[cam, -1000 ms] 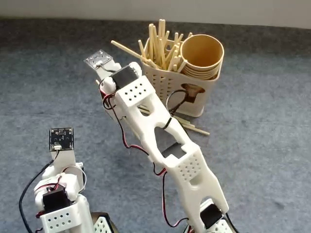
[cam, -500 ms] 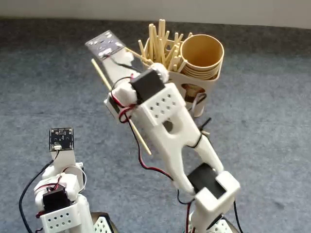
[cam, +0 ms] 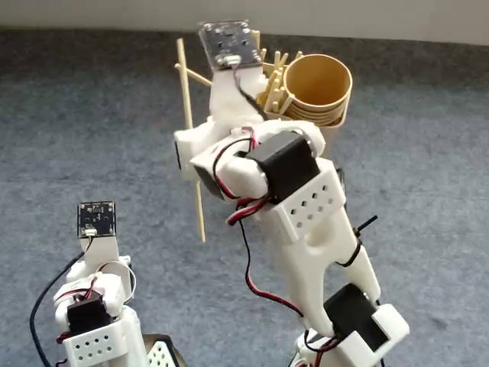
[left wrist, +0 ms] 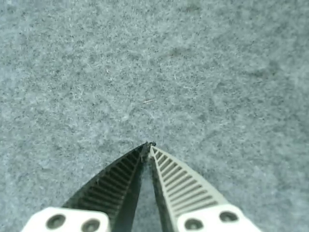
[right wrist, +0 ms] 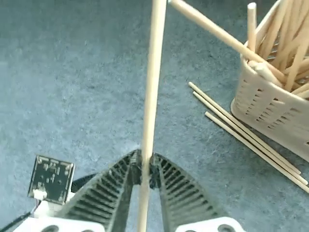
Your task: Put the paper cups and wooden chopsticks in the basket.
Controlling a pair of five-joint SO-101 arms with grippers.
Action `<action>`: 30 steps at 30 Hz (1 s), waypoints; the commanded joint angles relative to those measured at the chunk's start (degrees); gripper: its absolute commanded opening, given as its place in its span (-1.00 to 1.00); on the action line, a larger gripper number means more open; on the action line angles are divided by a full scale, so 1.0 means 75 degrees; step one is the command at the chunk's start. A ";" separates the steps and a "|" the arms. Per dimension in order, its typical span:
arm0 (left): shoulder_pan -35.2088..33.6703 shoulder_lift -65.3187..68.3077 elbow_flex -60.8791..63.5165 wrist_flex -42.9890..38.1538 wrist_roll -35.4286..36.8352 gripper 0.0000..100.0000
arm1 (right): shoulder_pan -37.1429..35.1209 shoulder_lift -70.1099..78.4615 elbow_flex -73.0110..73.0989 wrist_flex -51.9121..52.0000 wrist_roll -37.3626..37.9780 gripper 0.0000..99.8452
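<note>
Where the grey carpeted table surface [cam: 92, 115] spreads beneath everything, my white right arm [cam: 306, 206] stands raised beside the basket, and my left arm [cam: 95, 306] sits low at the near edge, well apart from it. The cream perforated plastic basket [right wrist: 270, 113] stands upright at the far side of the carpet. A nested stack of tan paper cups [cam: 317, 80] occupies one side of it. A bundle of pale wooden chopsticks [right wrist: 285, 34] leans in the other side, with their tips above the rim.

My right gripper [right wrist: 145, 162] is pinched tight on one long pale wooden chopstick [cam: 187, 99], which is held off the carpet and runs out past my fingertips, just beside the basket. Three loose wooden chopsticks [right wrist: 241, 130] lie flat on the carpet against the basket's foot. My left gripper [left wrist: 149, 145] hangs over bare carpet, its tips meeting with nothing between them.
</note>
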 commanded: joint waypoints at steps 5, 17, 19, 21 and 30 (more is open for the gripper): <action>0.0100 -0.0123 0.0147 0.0035 -0.0023 -0.97 | 0.1412 -0.0404 -0.0018 -0.1623 -0.0539 -0.99; -0.0135 -0.0123 0.0147 0.0035 -0.0023 -0.97 | 0.2397 -0.0205 0.0135 -0.4472 -0.0504 -0.99; -0.0170 -0.0123 0.0147 0.0035 -0.0023 -0.97 | 0.2409 -0.0064 0.0451 -0.5070 -0.0481 -0.99; -0.0182 -0.0123 0.0147 0.0035 -0.0023 -0.97 | 0.2409 0.0111 0.0779 -0.5738 -0.0141 -0.99; -0.0135 -0.0135 0.0147 0.0035 -0.0023 -0.97 | 0.2503 -0.0053 0.2760 -0.8234 0.3153 -0.99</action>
